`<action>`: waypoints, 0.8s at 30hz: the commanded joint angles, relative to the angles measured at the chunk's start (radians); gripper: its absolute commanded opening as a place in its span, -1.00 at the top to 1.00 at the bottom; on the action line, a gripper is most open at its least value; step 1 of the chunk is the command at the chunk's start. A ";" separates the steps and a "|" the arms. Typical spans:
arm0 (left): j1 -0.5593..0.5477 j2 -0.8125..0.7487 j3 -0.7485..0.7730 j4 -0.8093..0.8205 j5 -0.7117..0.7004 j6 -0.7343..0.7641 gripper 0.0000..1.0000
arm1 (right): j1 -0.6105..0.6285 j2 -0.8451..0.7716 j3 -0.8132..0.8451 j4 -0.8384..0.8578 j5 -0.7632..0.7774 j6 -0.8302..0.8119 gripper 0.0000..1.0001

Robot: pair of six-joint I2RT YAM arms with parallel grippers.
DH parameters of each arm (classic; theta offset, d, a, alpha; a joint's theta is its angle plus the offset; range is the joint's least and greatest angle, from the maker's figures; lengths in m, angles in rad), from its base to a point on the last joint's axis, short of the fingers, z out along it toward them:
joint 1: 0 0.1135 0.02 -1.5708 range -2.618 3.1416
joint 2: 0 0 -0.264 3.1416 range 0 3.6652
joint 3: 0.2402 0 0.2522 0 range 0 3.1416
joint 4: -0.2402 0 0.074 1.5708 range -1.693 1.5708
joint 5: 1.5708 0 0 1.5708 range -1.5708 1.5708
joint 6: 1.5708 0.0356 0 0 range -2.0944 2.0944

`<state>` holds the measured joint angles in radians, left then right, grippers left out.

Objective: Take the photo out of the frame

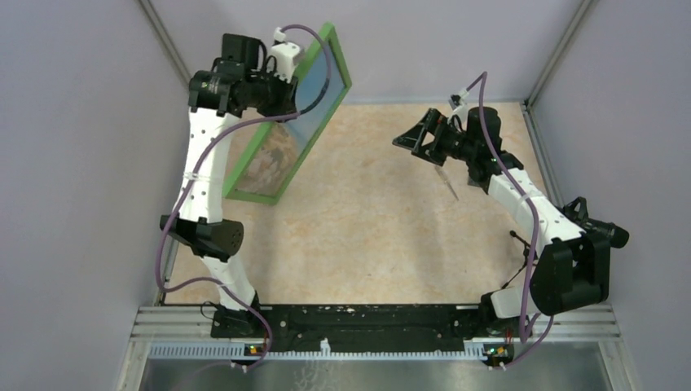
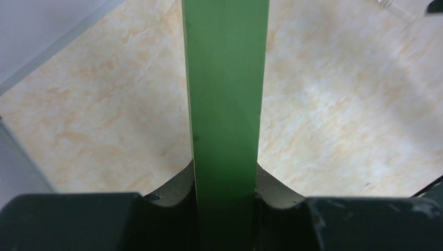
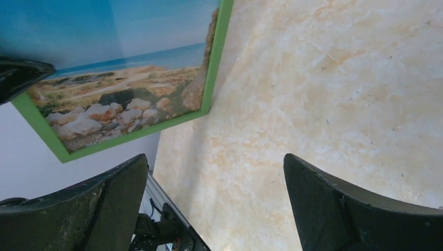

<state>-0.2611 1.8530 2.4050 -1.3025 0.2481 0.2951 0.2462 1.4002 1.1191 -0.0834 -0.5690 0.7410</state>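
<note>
The frame (image 1: 314,140), large with a thin green border, stands on its lower edge at the back left of the table, leaning towards the left wall. The photo (image 1: 277,155) sits inside it, blue sky above and sand and pale rocks below. My left gripper (image 1: 281,88) is shut on the frame's upper part; in the left wrist view the green edge (image 2: 224,78) runs straight between the jaws. My right gripper (image 1: 417,138) hangs open above the table's right half, apart from the frame. The right wrist view shows the photo (image 3: 120,68) and the green border (image 3: 214,63) beyond the open right gripper (image 3: 214,162).
The tabletop (image 1: 383,220) is pale marbled beige. Grey walls close in the left, back and right sides, with metal posts in the back corners. A black mounting rail (image 1: 367,322) with both arm bases runs along the near edge.
</note>
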 commanded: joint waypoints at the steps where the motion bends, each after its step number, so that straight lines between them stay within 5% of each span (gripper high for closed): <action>1: 0.100 -0.072 -0.034 0.160 0.406 -0.285 1.00 | 0.010 -0.032 -0.015 0.004 0.013 -0.025 -0.98; 8: 0.172 -0.089 -0.136 0.198 0.672 -0.376 1.00 | 0.027 -0.008 -0.008 -0.004 0.004 -0.034 -0.98; 17: 0.268 -0.183 -0.680 0.473 0.903 -0.522 1.00 | 0.035 0.011 -0.010 0.003 -0.020 -0.046 -0.98; 24: 0.320 -0.188 -0.985 0.672 0.884 -0.525 1.00 | 0.035 0.013 -0.030 -0.036 -0.032 -0.129 -0.98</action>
<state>0.0410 1.7538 1.5288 -0.8734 0.9966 -0.1986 0.2729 1.4078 1.1042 -0.1062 -0.5812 0.6849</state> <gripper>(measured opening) 0.306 0.988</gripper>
